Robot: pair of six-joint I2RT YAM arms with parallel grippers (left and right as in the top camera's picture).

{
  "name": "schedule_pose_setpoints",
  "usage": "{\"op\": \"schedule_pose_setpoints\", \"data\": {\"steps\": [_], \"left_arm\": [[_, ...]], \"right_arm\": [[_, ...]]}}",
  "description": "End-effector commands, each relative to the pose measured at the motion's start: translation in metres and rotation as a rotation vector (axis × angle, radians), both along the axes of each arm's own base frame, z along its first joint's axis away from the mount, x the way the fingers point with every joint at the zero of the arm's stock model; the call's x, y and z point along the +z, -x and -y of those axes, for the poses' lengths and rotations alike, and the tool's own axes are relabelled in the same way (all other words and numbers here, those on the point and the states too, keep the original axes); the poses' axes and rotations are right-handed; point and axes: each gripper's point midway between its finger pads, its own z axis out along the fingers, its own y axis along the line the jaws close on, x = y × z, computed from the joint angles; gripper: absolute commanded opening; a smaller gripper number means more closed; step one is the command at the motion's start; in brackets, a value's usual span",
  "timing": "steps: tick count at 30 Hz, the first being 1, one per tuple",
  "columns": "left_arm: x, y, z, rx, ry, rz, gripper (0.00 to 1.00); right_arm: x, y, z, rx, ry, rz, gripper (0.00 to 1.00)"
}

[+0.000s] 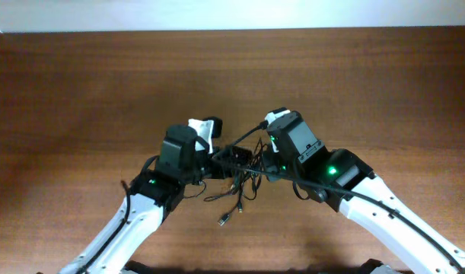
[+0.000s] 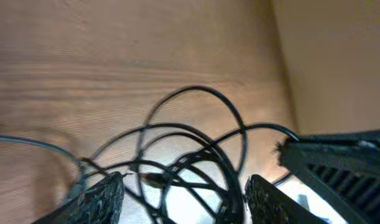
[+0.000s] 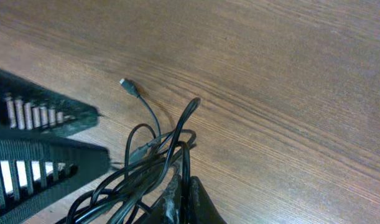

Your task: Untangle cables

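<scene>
The cables (image 1: 240,186) are thin black cords tangled in a bundle held above the wooden table (image 1: 369,84), between my two grippers. My left gripper (image 1: 230,158) is at the bundle's left side. In the left wrist view its fingers (image 2: 186,180) stand apart, with several looping cables (image 2: 196,88) crossing the gap. My right gripper (image 1: 261,164) is at the bundle's right side. The right wrist view shows it (image 3: 182,182) shut on one black strand, with the other cables (image 3: 158,155) fanning out to the left. A small plug end (image 3: 129,86) hangs loose above the wood.
Loose plug ends (image 1: 224,219) trail toward the table's front edge. The two wrists are close together over the bundle: the left gripper's body (image 3: 40,149) fills the left of the right wrist view, and the right arm (image 2: 345,162) shows in the left wrist view.
</scene>
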Motion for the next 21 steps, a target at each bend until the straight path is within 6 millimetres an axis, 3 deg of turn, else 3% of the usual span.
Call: {"op": "schedule_pose_setpoints", "data": {"steps": [1,2,3,4,5,6,7,8,9,11,14,15,16,17,18,19,21], "left_arm": [[0.011,0.018,0.022,-0.115,0.133,-0.098,0.68],[0.012,0.019,0.023,-0.124,0.139,-0.1,0.7],[0.012,0.019,0.022,-0.123,0.138,-0.101,0.57],[0.01,0.02,0.022,-0.13,0.128,-0.095,0.33],[-0.012,0.017,0.008,-0.045,0.036,-0.149,0.07],[-0.023,0.013,0.0,0.004,-0.015,-0.16,0.05],[-0.026,0.011,0.004,0.001,-0.021,-0.152,0.09],[-0.026,0.01,0.022,-0.045,-0.009,-0.116,0.24],[-0.031,0.011,0.036,-0.074,-0.013,-0.092,0.2],[-0.054,0.009,0.04,-0.053,-0.078,-0.109,0.0],[-0.064,0.006,0.037,-0.054,-0.114,-0.097,0.0],[-0.07,0.0,0.029,-0.023,-0.169,-0.073,0.0],[-0.089,-0.023,-0.022,0.172,-0.401,-0.028,0.0],[-0.088,-0.033,-0.053,0.283,-0.481,-0.021,0.0],[-0.072,-0.042,-0.077,0.362,-0.485,-0.012,0.0],[-0.032,-0.055,-0.1,0.449,-0.418,0.055,0.0],[0.035,-0.051,-0.103,0.455,-0.253,0.197,0.0]], "right_arm": [[0.015,-0.002,-0.002,-0.006,-0.029,0.026,0.04],[0.014,-0.001,-0.001,-0.006,-0.027,0.023,0.04],[0.014,-0.001,-0.001,-0.006,-0.025,0.021,0.04],[0.014,-0.001,-0.001,-0.006,-0.026,0.022,0.04],[0.014,-0.001,-0.001,-0.006,-0.026,0.022,0.04],[0.014,0.0,-0.002,0.0,-0.032,0.018,0.04],[0.014,0.002,-0.006,0.015,-0.05,0.008,0.04],[0.014,0.004,-0.009,0.026,-0.061,-0.002,0.04],[0.014,0.004,-0.009,0.026,-0.061,-0.001,0.04],[0.014,0.004,-0.009,0.026,-0.061,-0.002,0.04],[0.015,0.004,-0.009,0.025,-0.062,-0.001,0.04],[0.016,0.004,-0.009,0.026,-0.064,0.003,0.04],[0.023,0.007,-0.004,0.02,-0.065,0.014,0.04],[0.026,0.009,0.002,0.005,-0.049,0.025,0.04],[0.028,0.011,0.014,-0.02,-0.014,0.035,0.04],[0.026,0.012,0.019,-0.041,0.006,0.03,0.04],[0.022,0.01,0.029,-0.146,0.008,0.014,0.04]]}}
